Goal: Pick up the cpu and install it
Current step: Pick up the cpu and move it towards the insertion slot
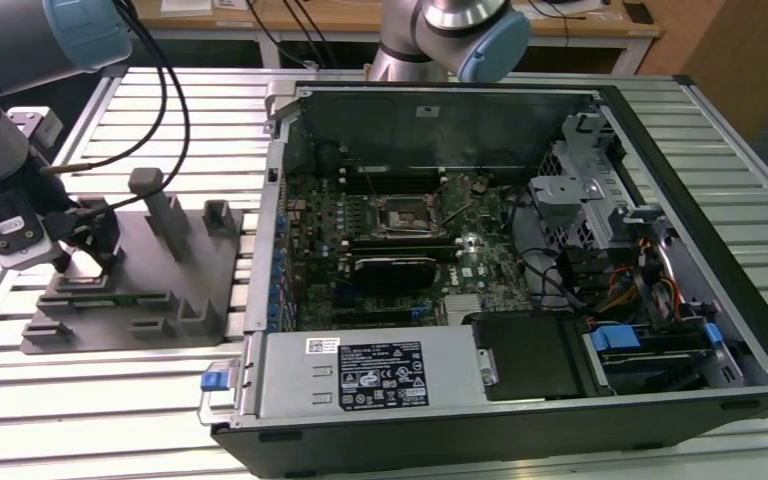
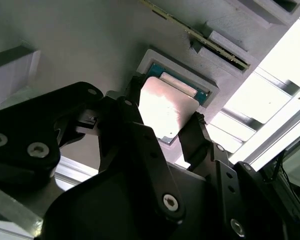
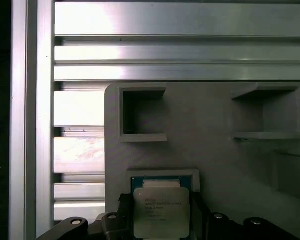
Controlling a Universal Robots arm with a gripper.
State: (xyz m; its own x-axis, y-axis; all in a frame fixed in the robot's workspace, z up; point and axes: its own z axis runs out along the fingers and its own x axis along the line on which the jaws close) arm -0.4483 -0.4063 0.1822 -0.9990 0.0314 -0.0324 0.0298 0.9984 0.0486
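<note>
silver-grey and square, the flat metal-topped cpu sits low in the centre of the first wrist view, lying flat in a shallow square pocket of the grey plastic fixture. the black two-fingered hand is right on it, straddling, jaws still open beside two opposite edges: no grip yet, by the look of it, chip not yet lifted. slatted aluminium desk underneath. open black computer case sits well apart, right of the exterior view.
</note>
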